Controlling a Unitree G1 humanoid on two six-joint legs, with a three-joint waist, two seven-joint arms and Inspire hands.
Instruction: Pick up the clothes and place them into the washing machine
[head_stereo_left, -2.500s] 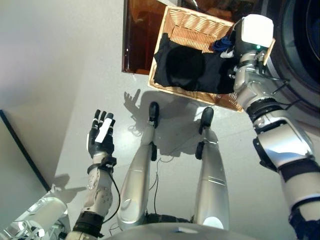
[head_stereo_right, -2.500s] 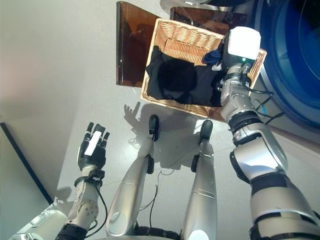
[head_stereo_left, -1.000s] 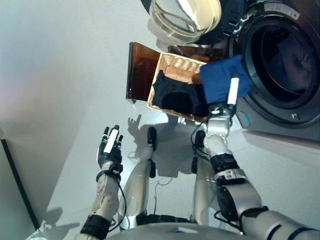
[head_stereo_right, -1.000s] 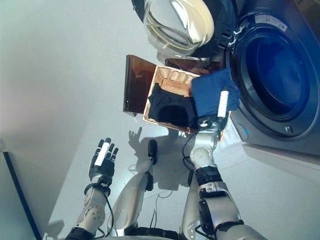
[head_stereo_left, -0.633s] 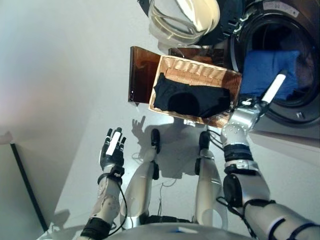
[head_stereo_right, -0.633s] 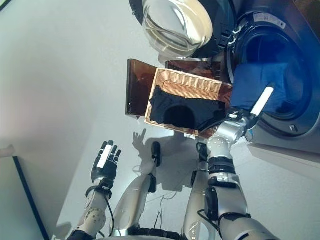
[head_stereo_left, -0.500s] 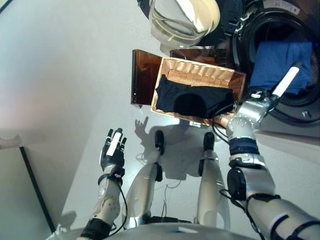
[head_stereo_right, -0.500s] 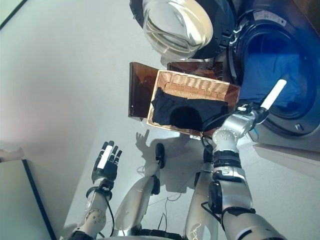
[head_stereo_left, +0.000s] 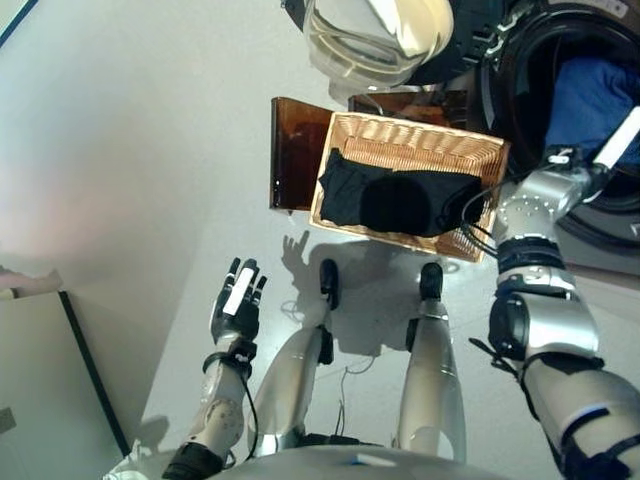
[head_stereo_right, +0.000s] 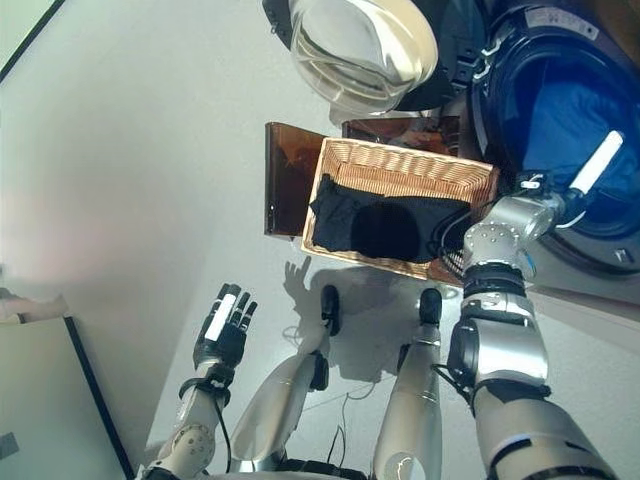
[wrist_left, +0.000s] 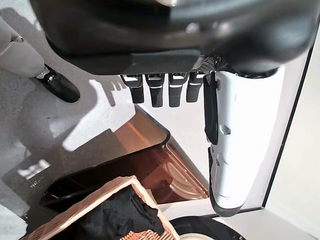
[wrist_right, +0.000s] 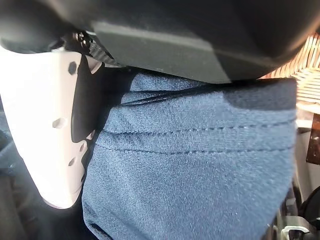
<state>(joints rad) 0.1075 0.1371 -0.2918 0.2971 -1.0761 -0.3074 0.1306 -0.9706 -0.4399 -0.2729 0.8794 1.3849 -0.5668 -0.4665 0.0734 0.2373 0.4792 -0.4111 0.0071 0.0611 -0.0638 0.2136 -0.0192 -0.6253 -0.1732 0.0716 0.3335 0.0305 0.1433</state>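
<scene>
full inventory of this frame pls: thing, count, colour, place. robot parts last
washing machine: 1, dark front, upper right, drum open
washer door: 1, glass with dark rim, swung open at top centre
blue garment: 1, blue, in the drum mouth, at the right hand
wicker basket: 1, tan, on a brown stand in front of the machine
black garment: 1, black, lying in the basket
brown stand: 1, translucent brown, under the basket
left hand: 1, dark with white thumb cover, open, empty, over the floor at lower left
right hand: 1, white thumb cover showing, at the drum; fingers hidden by the blue cloth
</scene>
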